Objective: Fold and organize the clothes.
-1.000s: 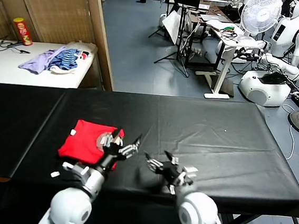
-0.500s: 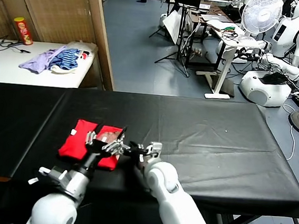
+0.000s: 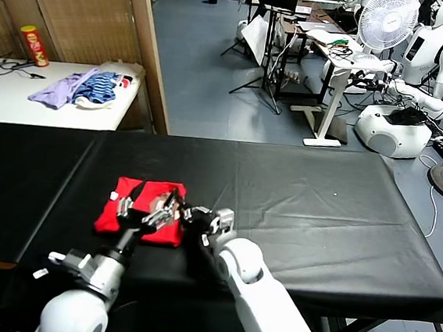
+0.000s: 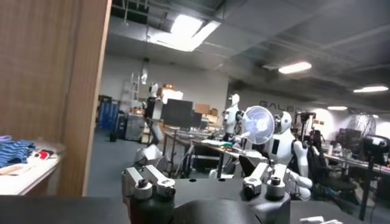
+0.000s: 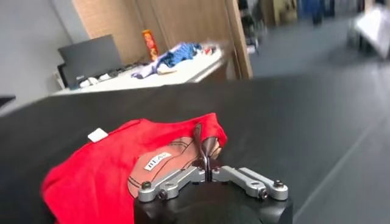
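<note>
The clothes are one red T-shirt (image 3: 109, 219), folded into a small square on the black table (image 3: 303, 213), left of centre near the front. Its brown-and-white print (image 5: 159, 163) faces up in the right wrist view. My right gripper (image 3: 190, 215) is at the shirt's right edge, and its fingers (image 5: 205, 148) are shut together on the fabric rim there. My left gripper (image 3: 150, 207) hovers over the shirt's middle with its fingers spread open and nothing between them. The left wrist view looks out over the room and does not show the shirt.
A white side table (image 3: 23, 104) at the back left carries a pale purple garment (image 3: 56, 91), a blue-striped garment (image 3: 97, 87) and a red can (image 3: 34, 46). A wooden partition (image 3: 146, 49) stands behind the black table. Desks, a fan and other robots fill the room beyond.
My right gripper swung left from the table's front to the shirt's right edge and shut. My left gripper moved up over the shirt, which shifted slightly right.
</note>
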Controlling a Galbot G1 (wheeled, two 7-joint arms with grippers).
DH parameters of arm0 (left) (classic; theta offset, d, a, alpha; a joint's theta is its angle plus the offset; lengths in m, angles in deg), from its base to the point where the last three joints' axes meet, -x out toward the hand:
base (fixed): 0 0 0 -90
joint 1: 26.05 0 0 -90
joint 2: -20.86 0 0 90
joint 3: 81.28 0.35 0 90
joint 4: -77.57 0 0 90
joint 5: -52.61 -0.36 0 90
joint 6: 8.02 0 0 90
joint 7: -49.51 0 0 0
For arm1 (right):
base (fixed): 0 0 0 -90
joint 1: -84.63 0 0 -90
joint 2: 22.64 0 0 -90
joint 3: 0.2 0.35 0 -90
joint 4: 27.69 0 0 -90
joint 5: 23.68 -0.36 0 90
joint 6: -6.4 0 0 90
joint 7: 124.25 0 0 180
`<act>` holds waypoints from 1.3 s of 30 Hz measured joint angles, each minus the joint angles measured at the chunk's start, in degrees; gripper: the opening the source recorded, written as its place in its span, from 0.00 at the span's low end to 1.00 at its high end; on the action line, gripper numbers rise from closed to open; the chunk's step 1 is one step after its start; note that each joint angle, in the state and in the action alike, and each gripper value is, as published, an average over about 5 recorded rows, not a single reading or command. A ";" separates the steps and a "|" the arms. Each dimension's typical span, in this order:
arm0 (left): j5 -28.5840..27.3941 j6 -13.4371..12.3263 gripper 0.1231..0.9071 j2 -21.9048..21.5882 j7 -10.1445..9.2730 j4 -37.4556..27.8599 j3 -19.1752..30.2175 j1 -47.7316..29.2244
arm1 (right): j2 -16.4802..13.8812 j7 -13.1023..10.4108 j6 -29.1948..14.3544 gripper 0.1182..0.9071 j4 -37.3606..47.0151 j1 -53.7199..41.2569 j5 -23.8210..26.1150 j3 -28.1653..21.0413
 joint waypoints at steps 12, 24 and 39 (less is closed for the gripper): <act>0.41 0.87 0.86 -1.99 -2.71 -4.47 -1.16 1.24 | -19.50 3.93 -14.97 0.39 -7.08 4.43 20.24 4.75; 1.43 1.09 0.86 -4.23 -6.38 -6.86 0.13 3.79 | -23.77 -4.44 -19.77 0.86 -22.82 23.67 19.67 16.46; 4.54 3.49 0.86 -9.76 -10.47 -1.00 -1.24 13.45 | -13.76 -22.03 -18.04 0.86 -42.53 58.62 13.08 22.32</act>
